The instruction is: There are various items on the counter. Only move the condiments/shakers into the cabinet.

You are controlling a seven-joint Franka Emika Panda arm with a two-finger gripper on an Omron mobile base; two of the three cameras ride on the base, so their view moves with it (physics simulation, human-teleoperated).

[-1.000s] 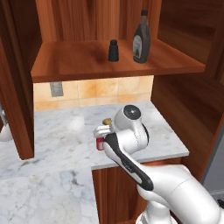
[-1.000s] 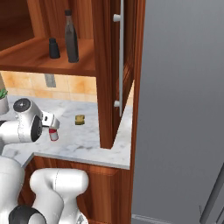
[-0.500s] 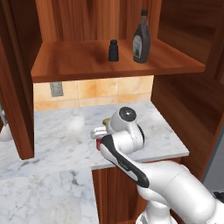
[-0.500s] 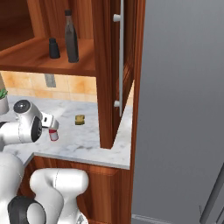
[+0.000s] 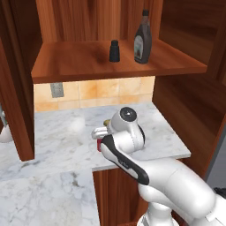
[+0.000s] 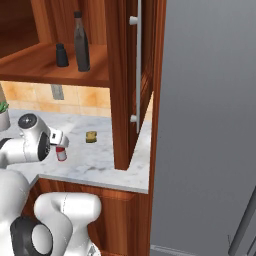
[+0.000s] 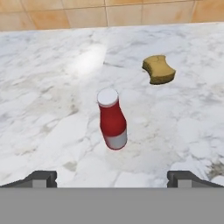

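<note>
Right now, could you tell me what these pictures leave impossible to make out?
- Red bottle, left base view: mostly behind the arm.
- Sponge, left base view: only a sliver past the arm.
- Sauce bottle label: too small to read.
- Gripper, hand view: only the fingertips show.

Shaker (image 5: pixel 114 51) beside sauce bottle (image 5: pixel 143 38) on shelf (image 5: pixel 79 66).

Three cameras — two behind the arm, one on the hand

The left and right base views looked forward and down from either side, both taking in the counter (image 5: pixel 57 141), the cabinet (image 5: pixel 88 66) and the red bottle (image 6: pixel 61 153). The hand view sat close above that bottle (image 7: pixel 112 119) — looking down toward the wall (image 7: pixel 109 13).
</note>
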